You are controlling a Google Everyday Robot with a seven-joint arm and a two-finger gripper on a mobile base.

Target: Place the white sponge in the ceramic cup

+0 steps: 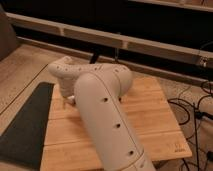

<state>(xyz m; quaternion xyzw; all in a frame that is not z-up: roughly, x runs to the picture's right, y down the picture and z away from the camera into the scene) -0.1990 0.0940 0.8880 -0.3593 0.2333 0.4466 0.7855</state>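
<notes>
I watch the arm (pixel 106 122) fill the middle of my view, its thick pale link rising from the bottom edge and bending left at the elbow; the wrist drops toward the left rear part of the wooden surface (pixel 152 125); the gripper (pixel 68 100) sits at the end of that wrist, low over the boards near their left edge, mostly tucked behind the arm's bulk; whether it is clenched, released or grasping anything I cannot tell from here. The white sponge and the ceramic cup I cannot pick out; the arm covers the stretch of surface around the gripper, so where they lie is hidden from me. A dark mat (pixel 25 125) lies just beside the surface on the left, touching its edge; black cables (pixel 194 114) trail over the floor to the right; a long pale rail (pixel 100 37) runs across the dark background behind.
</notes>
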